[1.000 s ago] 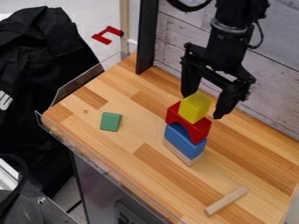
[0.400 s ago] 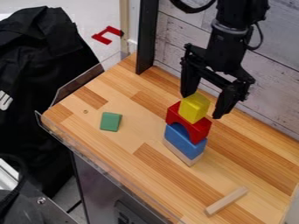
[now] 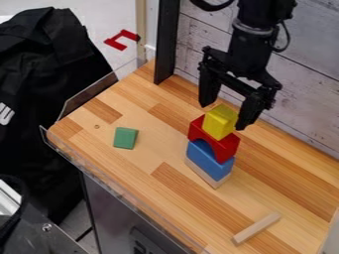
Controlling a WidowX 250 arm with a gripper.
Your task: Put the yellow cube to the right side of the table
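Stack [image 3: 222, 149] under yellow cube [image 3: 220, 121], green block [image 3: 125, 138] and stick [image 3: 257, 228] apart

Partial lettering [image 3: 6, 114] on cloth [image 3: 56, 64] and panel [image 3: 114, 218]

A whitewashed plank wall [image 3: 308, 89] stands behind the table [image 3: 165, 149], whose top is laid in light and darker wood strips. A black upright [image 3: 167, 39] rises at its far corner, and a clear low panel [image 3: 99, 93] edges one side. Beyond lie pale floor [image 3: 96, 22] and draped black fabric [image 3: 53, 59], under soft light.
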